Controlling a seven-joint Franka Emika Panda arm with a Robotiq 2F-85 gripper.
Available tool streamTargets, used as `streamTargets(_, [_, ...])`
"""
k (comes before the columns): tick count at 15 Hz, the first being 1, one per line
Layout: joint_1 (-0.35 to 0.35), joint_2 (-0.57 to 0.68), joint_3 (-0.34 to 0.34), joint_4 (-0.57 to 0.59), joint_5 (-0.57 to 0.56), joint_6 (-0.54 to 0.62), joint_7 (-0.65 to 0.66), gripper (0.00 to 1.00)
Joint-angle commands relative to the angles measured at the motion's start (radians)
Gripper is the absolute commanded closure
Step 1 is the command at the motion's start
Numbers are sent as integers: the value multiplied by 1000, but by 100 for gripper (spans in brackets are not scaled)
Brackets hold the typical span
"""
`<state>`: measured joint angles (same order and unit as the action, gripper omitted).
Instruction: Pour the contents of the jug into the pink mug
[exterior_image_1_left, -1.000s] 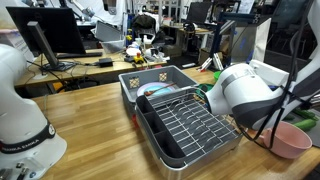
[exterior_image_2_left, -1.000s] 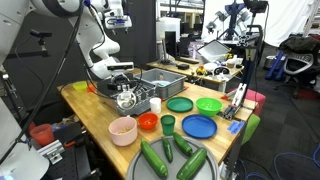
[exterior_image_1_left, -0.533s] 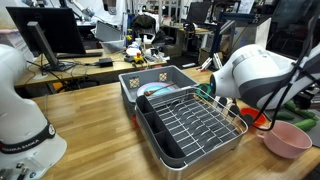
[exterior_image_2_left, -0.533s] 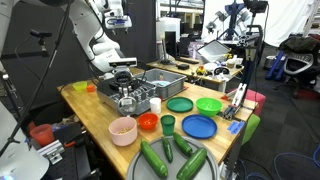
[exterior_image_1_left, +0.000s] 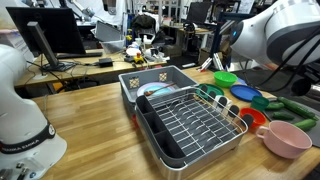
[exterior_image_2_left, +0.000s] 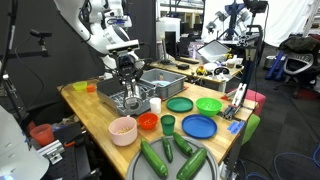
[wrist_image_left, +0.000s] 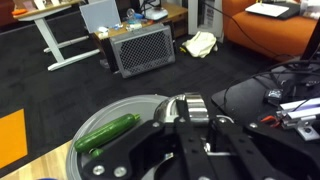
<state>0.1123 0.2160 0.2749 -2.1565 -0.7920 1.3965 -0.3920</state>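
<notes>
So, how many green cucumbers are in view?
4 cucumbers on the round grey tray in an exterior view: a long one left, a short one middle, two right. None seems hidden.

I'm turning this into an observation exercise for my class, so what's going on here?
A robot arm's gripper is shut on what looks like a shiny metal jug and holds it above the wooden table, near the dish rack. The pink mug stands upright near the table's front edge, beside a small red cup. No pouring is visible yet.
</notes>
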Motion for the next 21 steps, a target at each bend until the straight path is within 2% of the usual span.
streamTargets(1, [-19, -122, -43, -64, 76, 166, -5, 96])
streamTargets(9, [-26, -273, -157, -145, 214, 569, -8, 96])
streamTargets(14, [-25, -330, -207, -213, 298, 866, -109, 96])
streamTargets(15, [-18, -287, -193, -158, 261, 765, -54, 96])
streamTargets(16, [-18, -291, -195, -164, 265, 782, -61, 84])
streamTargets(21, [-16, -286, -194, -164, 265, 780, -58, 84])
